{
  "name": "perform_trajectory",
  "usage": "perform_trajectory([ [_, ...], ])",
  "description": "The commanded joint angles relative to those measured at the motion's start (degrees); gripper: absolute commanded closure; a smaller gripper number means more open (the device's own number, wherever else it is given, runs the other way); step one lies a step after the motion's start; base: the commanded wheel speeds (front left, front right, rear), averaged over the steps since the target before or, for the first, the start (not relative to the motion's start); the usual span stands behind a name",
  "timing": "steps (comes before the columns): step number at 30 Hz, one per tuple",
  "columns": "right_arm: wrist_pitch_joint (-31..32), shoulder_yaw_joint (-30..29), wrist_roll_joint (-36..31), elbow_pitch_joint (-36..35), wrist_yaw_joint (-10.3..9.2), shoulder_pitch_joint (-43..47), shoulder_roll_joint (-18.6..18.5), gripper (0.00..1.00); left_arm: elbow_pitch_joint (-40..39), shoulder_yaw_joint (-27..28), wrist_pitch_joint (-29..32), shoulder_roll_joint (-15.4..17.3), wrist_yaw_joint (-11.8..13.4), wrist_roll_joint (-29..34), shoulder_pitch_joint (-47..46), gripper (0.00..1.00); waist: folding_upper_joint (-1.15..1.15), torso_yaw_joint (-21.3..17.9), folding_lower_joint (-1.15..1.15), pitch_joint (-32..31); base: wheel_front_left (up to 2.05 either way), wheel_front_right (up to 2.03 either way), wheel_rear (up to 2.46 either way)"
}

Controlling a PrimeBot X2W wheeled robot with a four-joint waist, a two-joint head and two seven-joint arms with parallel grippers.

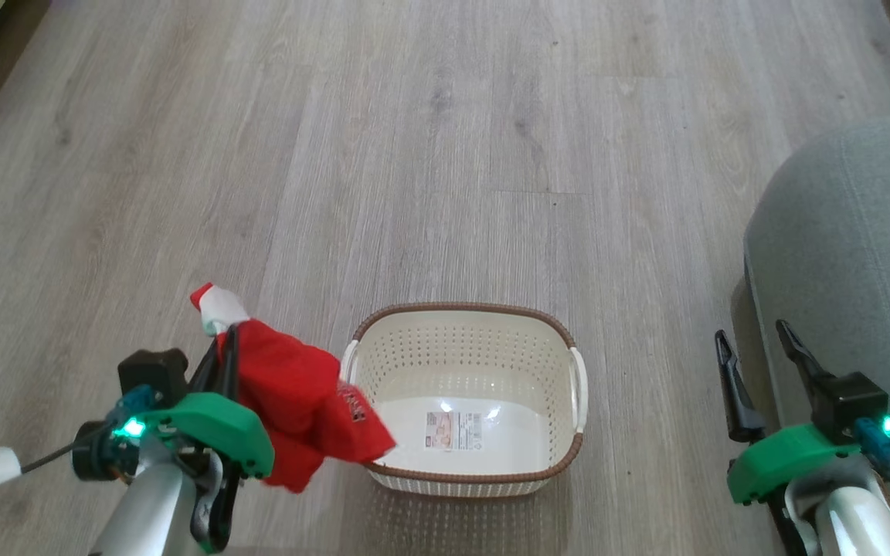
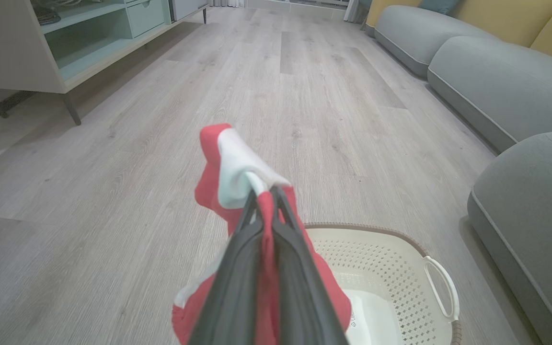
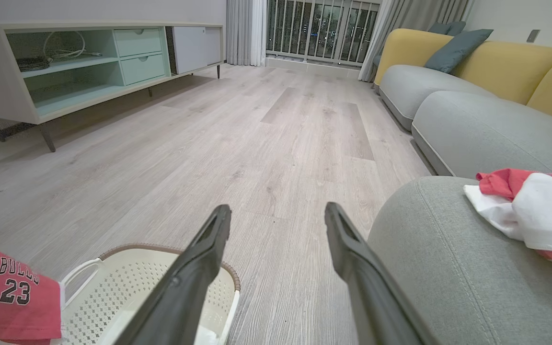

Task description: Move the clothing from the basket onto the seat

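The clothing [image 1: 298,394] is soft cloth, the basket [image 1: 464,340] glossy perforated plastic, the seat [image 1: 839,232] matt fabric

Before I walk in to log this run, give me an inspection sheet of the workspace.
Surface: pale wood-plank floor.
Job's things: basket on the floor, only its label sticker inside; clothing held up at its left end; seat on the right carries another red-and-white garment.
Clutter: nothing seen.
Grippers: left gripper shut on the clothing; right gripper open, holding nothing.
Cables: dark cable with a white tag at the left wrist.
Surroundings: cabinet, sofa with yellow backs.
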Motion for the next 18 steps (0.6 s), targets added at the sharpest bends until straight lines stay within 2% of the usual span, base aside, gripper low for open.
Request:
perform_trajectory([
  [1,-0.4,1.3,0.2,-1.6,-0.02,-1.0,-1.3,0.00,-1.9,1.8,-0.8,1.1,0.4,-0.2,-1.4,1.00,0.00,-0.2,0.01,-0.1,0.00,0.00,0.00],
  [5,-0.4,2.7,-0.1,-1.9,-0.02,-1.2,-1.5,0.00,-2.1,1.5,-0.8,1.0,0.3,-0.3,-1.7,1.00,0.00,-0.3,0.01,-0.3,0.00,0.00,0.00],
  [10,-0.4,12.4,0.8,-2.5,-0.02,-3.7,-1.9,0.00,-4.8,-0.5,-0.2,-0.2,-1.3,-0.3,-2.9,1.00,0.00,-0.6,0.01,-0.2,0.00,0.00,0.00],
  [11,-0.4,12.4,0.8,-2.5,-0.02,-3.7,-1.9,0.00,-4.8,-0.5,-0.2,-0.2,-1.3,-0.3,-2.9,1.00,0.00,-0.6,0.01,-0.2,0.00,0.00,0.00],
  [18,-0.4,33.6,6.5,1.3,-0.02,-12.9,-2.6,0.00,-13.4,-6.8,4.3,-2.6,-4.5,0.5,-5.7,1.00,0.00,-0.5,0.01,-0.3,0.00,0.00,0.00],
])
